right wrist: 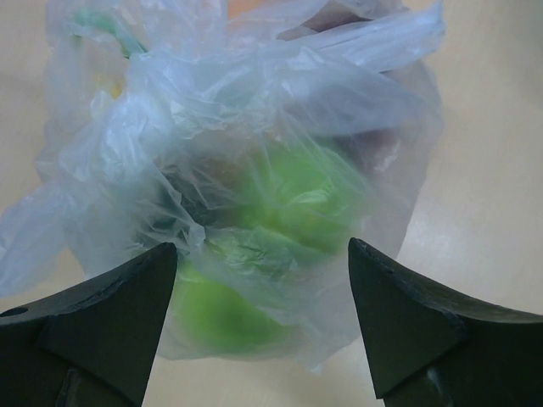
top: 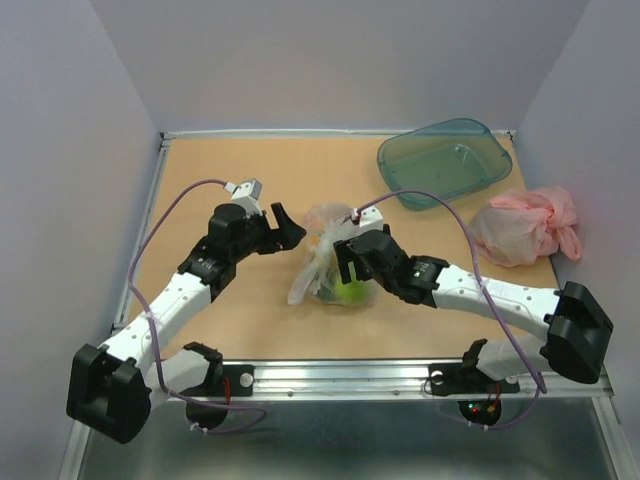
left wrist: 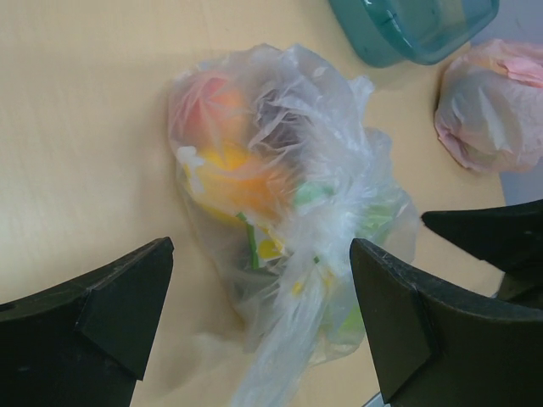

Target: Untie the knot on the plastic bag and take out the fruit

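Note:
The clear plastic bag (top: 322, 262) lies mid-table with fruit inside; it also shows in the left wrist view (left wrist: 288, 195) and the right wrist view (right wrist: 246, 161). Green round fruits (right wrist: 297, 203) show at its near end, and an orange-yellow fruit (left wrist: 242, 182) at its far end. A twisted loose end (left wrist: 293, 339) trails out of the bag. My left gripper (top: 288, 226) is open just left of the bag, its jaws either side of the trailing end (left wrist: 263, 326). My right gripper (top: 348, 262) is open at the bag's right side, jaws apart before the green fruits (right wrist: 263, 318).
A teal tray (top: 444, 160) stands at the back right. A pink plastic bag (top: 525, 225) lies at the right edge, also in the left wrist view (left wrist: 492, 106). White walls rise around the table, and a metal rail (top: 340, 375) runs along the near edge.

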You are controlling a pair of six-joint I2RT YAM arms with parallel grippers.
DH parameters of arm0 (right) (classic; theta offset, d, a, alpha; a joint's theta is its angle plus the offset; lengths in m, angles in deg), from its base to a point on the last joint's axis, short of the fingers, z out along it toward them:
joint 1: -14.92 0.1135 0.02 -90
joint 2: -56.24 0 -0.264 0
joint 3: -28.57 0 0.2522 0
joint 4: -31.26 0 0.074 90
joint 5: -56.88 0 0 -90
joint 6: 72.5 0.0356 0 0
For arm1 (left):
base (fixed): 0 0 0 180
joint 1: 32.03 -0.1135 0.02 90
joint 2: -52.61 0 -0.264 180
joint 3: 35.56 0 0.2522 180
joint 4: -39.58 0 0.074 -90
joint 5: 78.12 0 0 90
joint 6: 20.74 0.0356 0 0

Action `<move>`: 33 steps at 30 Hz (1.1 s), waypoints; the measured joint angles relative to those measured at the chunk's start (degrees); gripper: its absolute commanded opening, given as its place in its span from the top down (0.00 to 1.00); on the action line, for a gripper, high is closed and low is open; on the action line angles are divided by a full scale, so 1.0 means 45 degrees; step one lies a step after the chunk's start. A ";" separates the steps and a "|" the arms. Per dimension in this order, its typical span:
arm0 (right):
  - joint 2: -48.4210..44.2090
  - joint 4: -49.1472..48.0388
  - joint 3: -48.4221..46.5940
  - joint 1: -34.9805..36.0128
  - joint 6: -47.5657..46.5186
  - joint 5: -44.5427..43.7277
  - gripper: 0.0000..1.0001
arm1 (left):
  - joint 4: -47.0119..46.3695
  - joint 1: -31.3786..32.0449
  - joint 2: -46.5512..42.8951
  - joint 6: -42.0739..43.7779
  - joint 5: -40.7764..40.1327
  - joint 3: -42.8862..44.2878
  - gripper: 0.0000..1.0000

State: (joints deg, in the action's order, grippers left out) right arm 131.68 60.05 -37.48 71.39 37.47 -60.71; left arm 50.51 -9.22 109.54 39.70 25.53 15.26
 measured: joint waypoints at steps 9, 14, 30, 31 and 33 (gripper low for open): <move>-0.0233 -0.3886 0.2793 -0.1467 0.0661 0.1749 0.62 | -0.1005 0.1700 0.2511 -0.0223 -0.0675 0.1603 0.11; -0.0695 -0.5085 0.3657 -0.1559 0.0908 0.2093 0.89 | -0.1078 0.2123 0.3701 -0.0359 -0.1156 0.1904 0.15; -0.1637 -0.7159 0.5727 -0.1559 0.1297 0.2657 0.99 | -0.1166 0.2851 0.5717 -0.0447 -0.2123 0.3041 1.00; -0.1787 -0.7189 0.5858 -0.1559 0.1311 0.2584 0.99 | -0.1035 0.2871 0.5717 -0.0369 -0.2404 0.3196 1.00; -0.2195 -0.7198 0.6125 -0.1559 0.1365 0.2331 0.99 | -0.0709 0.2875 0.5702 -0.0185 -0.3031 0.3521 1.00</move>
State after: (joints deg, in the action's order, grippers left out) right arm 121.80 27.65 -9.92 64.37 43.61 -50.22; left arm 47.32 3.72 135.20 38.87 11.89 31.11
